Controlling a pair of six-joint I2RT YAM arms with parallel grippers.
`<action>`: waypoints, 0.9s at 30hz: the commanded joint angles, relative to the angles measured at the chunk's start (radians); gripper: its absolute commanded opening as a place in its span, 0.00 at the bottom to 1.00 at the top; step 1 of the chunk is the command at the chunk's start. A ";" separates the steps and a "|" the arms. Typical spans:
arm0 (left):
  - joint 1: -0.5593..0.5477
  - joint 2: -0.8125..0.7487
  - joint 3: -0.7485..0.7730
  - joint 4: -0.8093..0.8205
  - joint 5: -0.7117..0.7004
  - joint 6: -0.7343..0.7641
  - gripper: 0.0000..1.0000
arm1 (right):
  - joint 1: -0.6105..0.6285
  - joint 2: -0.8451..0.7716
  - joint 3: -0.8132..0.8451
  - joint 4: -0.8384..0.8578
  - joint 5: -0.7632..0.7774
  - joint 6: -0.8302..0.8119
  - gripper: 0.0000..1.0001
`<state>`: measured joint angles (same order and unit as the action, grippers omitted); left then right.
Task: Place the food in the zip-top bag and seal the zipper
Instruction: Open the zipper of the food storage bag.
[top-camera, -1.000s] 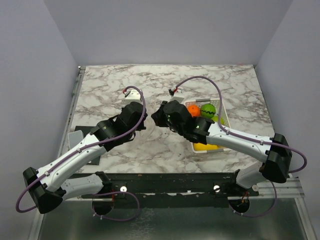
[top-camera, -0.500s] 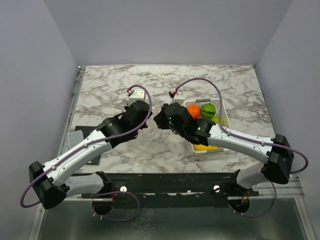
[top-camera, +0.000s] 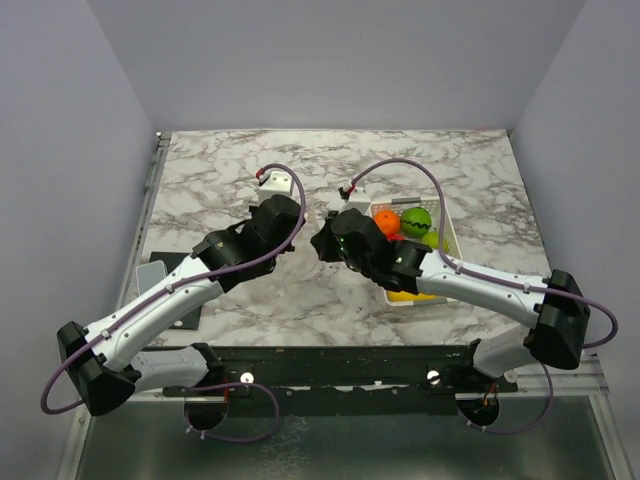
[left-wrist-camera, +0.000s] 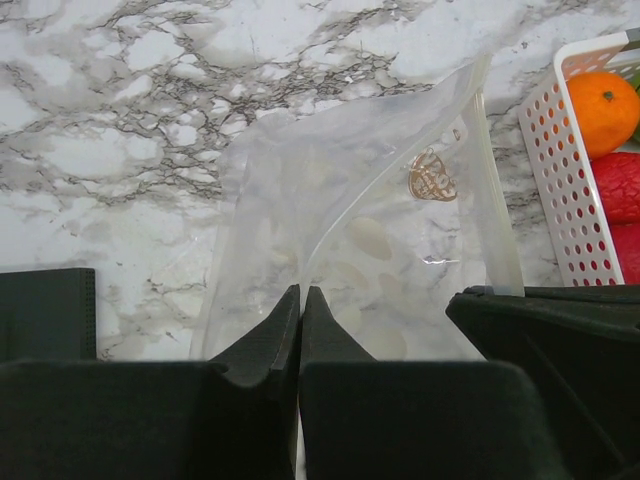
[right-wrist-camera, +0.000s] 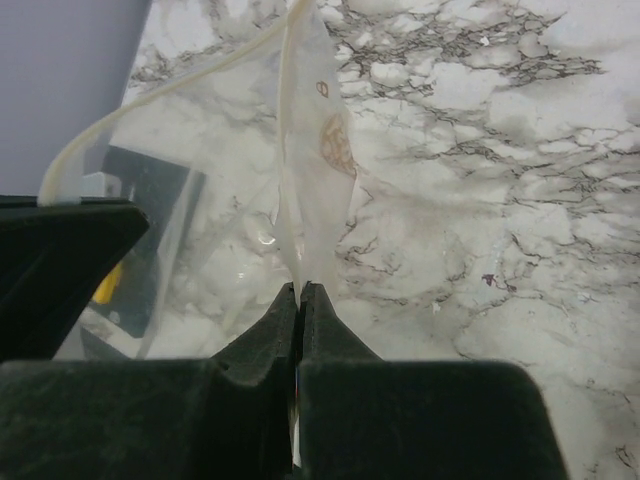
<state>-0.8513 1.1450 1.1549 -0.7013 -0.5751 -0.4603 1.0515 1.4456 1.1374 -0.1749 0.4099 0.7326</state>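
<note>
The zip-top bag (left-wrist-camera: 372, 225), clear with pale dots, hangs between my two grippers above the marble. My left gripper (left-wrist-camera: 301, 292) is shut on its film near a fold. My right gripper (right-wrist-camera: 299, 288) is shut on another edge of it. The zipper (right-wrist-camera: 150, 95) curves as a thick pale strip along the bag's mouth. From above, the left gripper (top-camera: 299, 232) and right gripper (top-camera: 319, 238) nearly touch, and the bag (top-camera: 309, 220) is barely visible. The food lies in the white tray (top-camera: 448, 240): an orange (top-camera: 386, 221), a striped green ball (top-camera: 417, 222), yellow pieces (top-camera: 410, 294) and red ones (left-wrist-camera: 622, 185).
The tray's perforated wall (left-wrist-camera: 556, 170) stands just right of the bag. A black mat (top-camera: 170, 262) with a grey object lies at the table's left edge. Grey walls close in the table on three sides.
My left gripper has hardly moved and now pinches the bag. The right gripper has shifted slightly backward, holding the bag throughout.
</note>
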 joint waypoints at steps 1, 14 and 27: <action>-0.003 0.013 0.051 -0.062 -0.048 0.049 0.00 | -0.004 -0.009 -0.039 -0.031 0.056 0.004 0.01; -0.003 0.044 0.113 -0.189 -0.106 0.144 0.00 | -0.007 0.110 -0.097 -0.052 0.165 0.028 0.01; -0.003 0.058 0.119 -0.217 -0.174 0.181 0.00 | -0.033 0.197 -0.095 -0.034 0.156 0.028 0.01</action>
<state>-0.8543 1.1980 1.2491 -0.9016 -0.6678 -0.3054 1.0382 1.6051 1.0424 -0.1669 0.5308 0.7589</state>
